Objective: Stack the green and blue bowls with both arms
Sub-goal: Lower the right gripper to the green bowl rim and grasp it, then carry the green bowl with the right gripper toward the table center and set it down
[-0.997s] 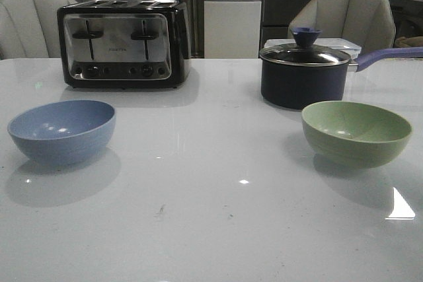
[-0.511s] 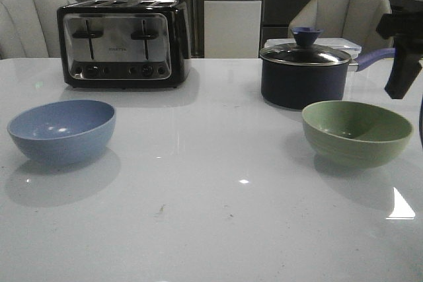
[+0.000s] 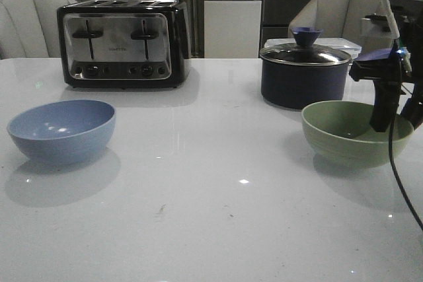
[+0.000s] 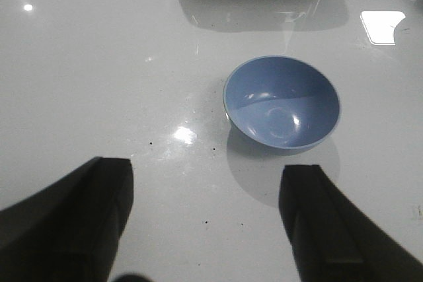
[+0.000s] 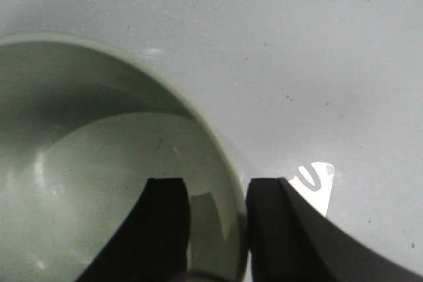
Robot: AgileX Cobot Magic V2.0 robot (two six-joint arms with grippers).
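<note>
Right hand [image 5: 215, 229] astride green bowl [image 5: 99, 163] rim; toaster [image 3: 123, 43] lettering unreadable

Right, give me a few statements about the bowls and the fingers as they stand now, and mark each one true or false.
1. The right gripper has one finger inside the green bowl and one outside its rim. True.
2. The blue bowl sits inside the green one. False: they stand far apart on the table.
3. The left gripper holds the blue bowl. False: its fingers are open, short of it.
4. The saucepan has its lid on. True.
</note>
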